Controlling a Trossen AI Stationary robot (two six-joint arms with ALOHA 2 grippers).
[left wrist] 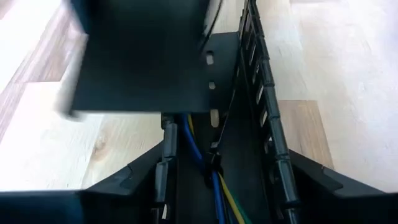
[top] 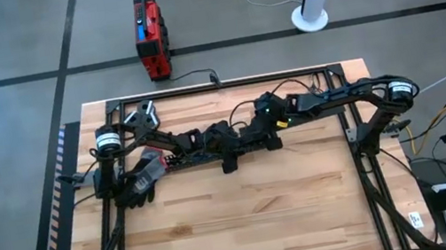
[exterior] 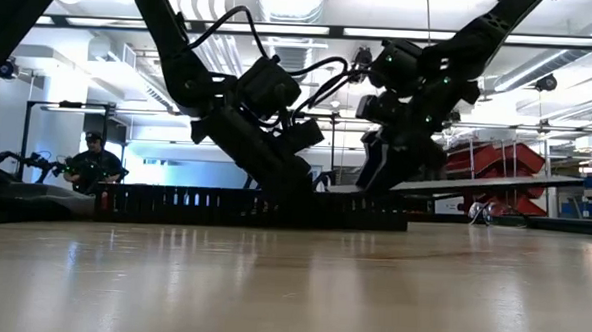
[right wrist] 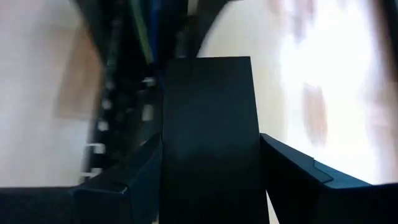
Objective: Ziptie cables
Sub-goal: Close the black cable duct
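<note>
A long black comb-toothed duct (exterior: 224,205) lies on the table's middle, running left to right. The cables (left wrist: 214,186), blue, green and yellow wires, lie along its floor. My left gripper (left wrist: 221,168) straddles the duct, one finger outside each toothed wall; in the high view the gripper (top: 207,138) is left of centre. My right gripper (right wrist: 208,149) is just right of it and shut on the flat black lid (exterior: 485,184). The lid slants up over the duct's right end. Its other end (left wrist: 137,62) hangs blurred above the duct. My left gripper has the duct between its two fingers, which lie against the outer sides of the toothed walls (left wrist: 163,168). The fingers slant down from the table's left and lie across the duct, which rests on the table. My right gripper pinches the lid across its width, one finger on each long edge (right wrist: 168,162). The fingers come from above, slanting down. The lid is lifted, and its free end rises toward the table's right.
A black frame (top: 217,85) runs along the table's edges. A dark glove-like thing (top: 138,181) lies by the left arm's base. A red box (top: 151,38) stands on the floor past the far edge. A person (exterior: 94,162) sits far off in the room.
</note>
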